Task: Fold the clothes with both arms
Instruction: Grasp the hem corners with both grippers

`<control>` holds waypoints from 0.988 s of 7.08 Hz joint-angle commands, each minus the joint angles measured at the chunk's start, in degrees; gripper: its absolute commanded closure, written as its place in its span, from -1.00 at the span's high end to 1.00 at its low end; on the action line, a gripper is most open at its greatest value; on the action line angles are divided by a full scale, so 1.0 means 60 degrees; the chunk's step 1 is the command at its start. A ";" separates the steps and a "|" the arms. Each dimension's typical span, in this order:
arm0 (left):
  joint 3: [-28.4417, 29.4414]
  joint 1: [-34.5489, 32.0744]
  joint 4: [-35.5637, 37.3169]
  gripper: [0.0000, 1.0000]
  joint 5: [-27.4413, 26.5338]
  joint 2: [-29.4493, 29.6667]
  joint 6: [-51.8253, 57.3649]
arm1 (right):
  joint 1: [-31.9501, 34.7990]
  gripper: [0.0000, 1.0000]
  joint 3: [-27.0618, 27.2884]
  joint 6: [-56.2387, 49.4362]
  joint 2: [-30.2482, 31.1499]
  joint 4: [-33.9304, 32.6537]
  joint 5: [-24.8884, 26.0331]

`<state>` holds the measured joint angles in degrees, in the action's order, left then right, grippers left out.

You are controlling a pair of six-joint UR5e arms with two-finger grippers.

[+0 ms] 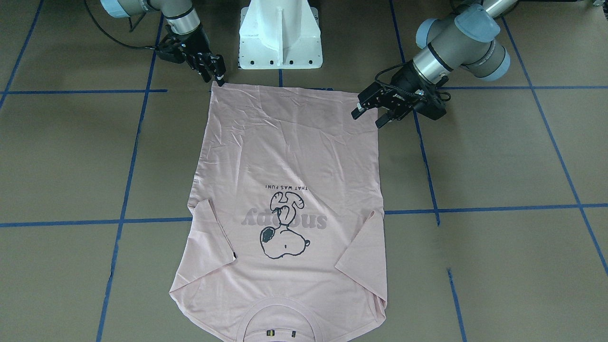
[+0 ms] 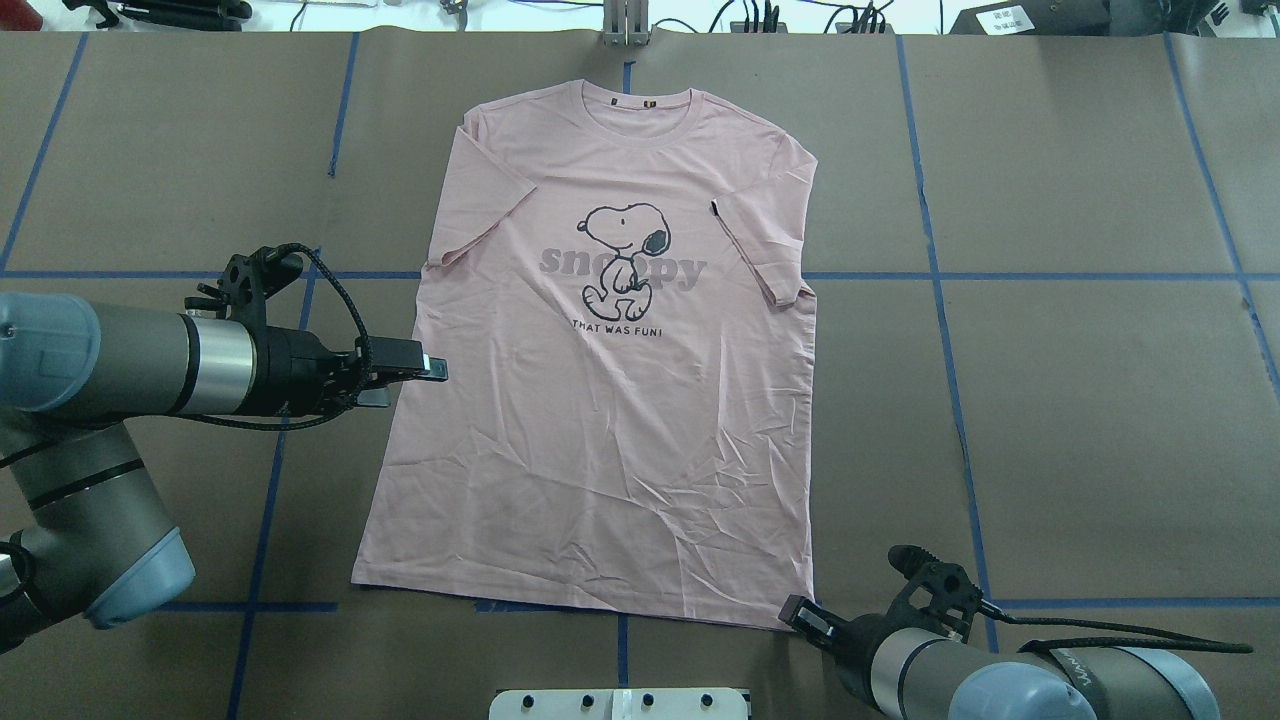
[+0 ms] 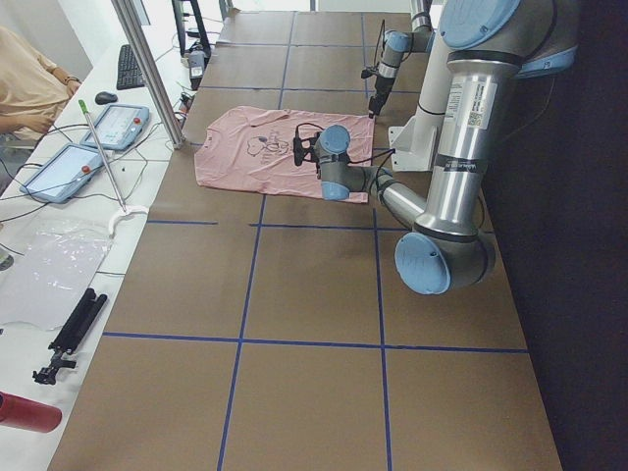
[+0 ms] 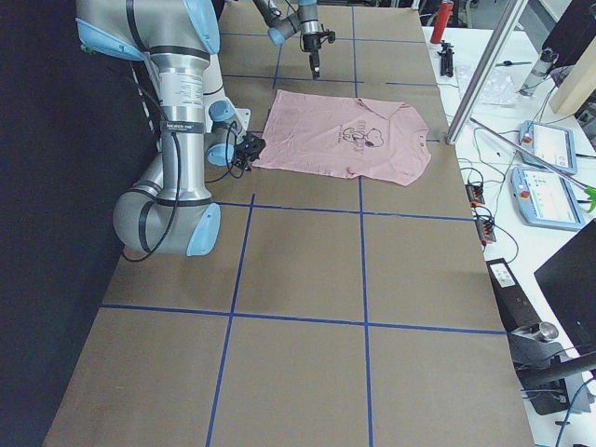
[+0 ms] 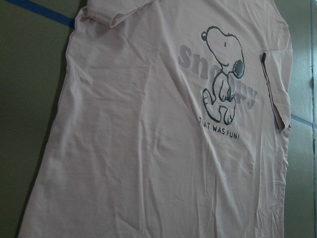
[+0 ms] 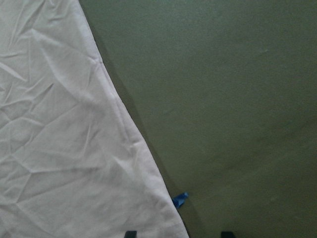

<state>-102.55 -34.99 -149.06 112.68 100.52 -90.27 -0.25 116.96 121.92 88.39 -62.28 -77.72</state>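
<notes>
The pale pink T-shirt [image 2: 600,420] lies flat, print side up, collar at the far edge of the table, both sleeves folded in over the body. My left gripper [image 1: 369,116] hovers open at the shirt's left side edge, well up from the hem; its wrist view looks down on the shirt [image 5: 148,148] and shows no fingers. My right gripper [image 1: 216,76] sits at the hem's right corner. In the right wrist view its fingertips [image 6: 130,233] stand apart on either side of that corner of the shirt [image 6: 59,148], so it is open.
The white pedestal base [image 1: 280,38] stands just to the near side of the hem. Blue tape lines [image 2: 940,300] cross the brown table cover. A side table [image 3: 59,196] with pendants, cables and a seated person runs along the far edge, behind a metal pole [image 3: 147,69].
</notes>
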 commanded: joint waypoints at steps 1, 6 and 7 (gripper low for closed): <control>-0.0017 -0.0012 0.0000 0.96 0.0000 -0.0039 -0.0013 | -0.0002 -0.95 0.0019 -0.0003 -0.0011 -0.0094 0.0005; -0.0613 0.0452 0.0843 0.96 -0.0422 -0.0680 -0.0013 | 0.0056 -1.00 0.0179 -0.0003 -0.0201 -0.0064 0.0210; -0.1792 0.1153 0.3112 0.96 -0.1411 -0.1046 -0.0027 | 0.0085 -1.00 0.0267 -0.0003 -0.0187 -0.0064 0.0210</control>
<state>-107.15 -32.01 -141.96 109.34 96.56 -90.35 0.09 118.01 121.91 87.26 -62.68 -76.58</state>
